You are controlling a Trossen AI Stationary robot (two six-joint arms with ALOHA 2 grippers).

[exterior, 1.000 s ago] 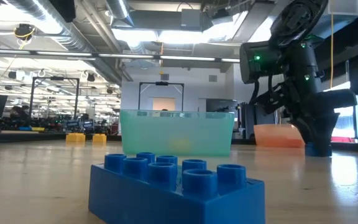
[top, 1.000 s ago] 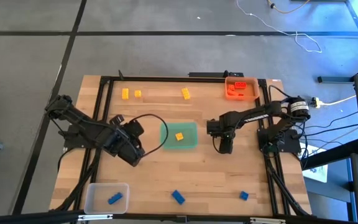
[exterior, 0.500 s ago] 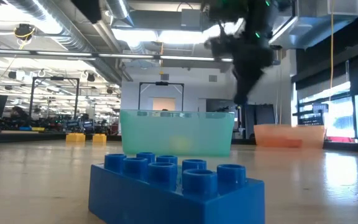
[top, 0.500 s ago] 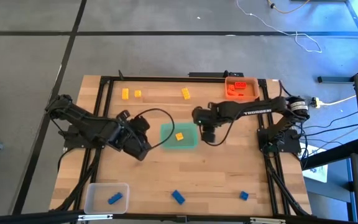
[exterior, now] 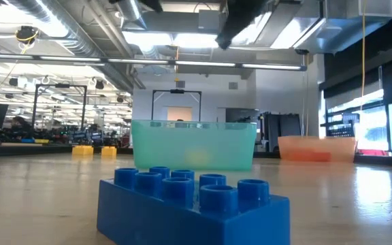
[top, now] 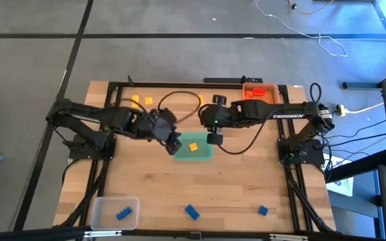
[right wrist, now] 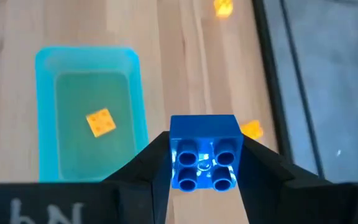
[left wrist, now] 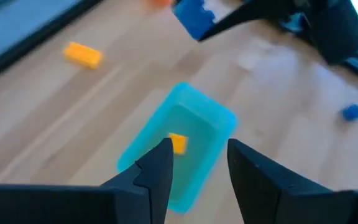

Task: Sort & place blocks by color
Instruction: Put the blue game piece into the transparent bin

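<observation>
Blue block (right wrist: 202,152) sits clamped in right tool (right wrist: 202,163), seemingly hidden overhead; left tool (left wrist: 199,163) gapes empty.

Dark arms, apparently "TROSSEN"-lettered

the wooden table (top: 179,181) carries three trays and loose bricks. the green tray (top: 194,146), with a yellow brick (top: 194,146) inside, lies beneath and between both arms' jaws. beyond the jaws, along the far edge, lie three yellow bricks (top: 135,100) (top: 149,101) (top: 200,101) and the orange tray (top: 260,94). well short of the jaws, by the near edge, are the clear tray (top: 114,212) and two blue bricks (top: 192,211) (top: 263,210).
</observation>
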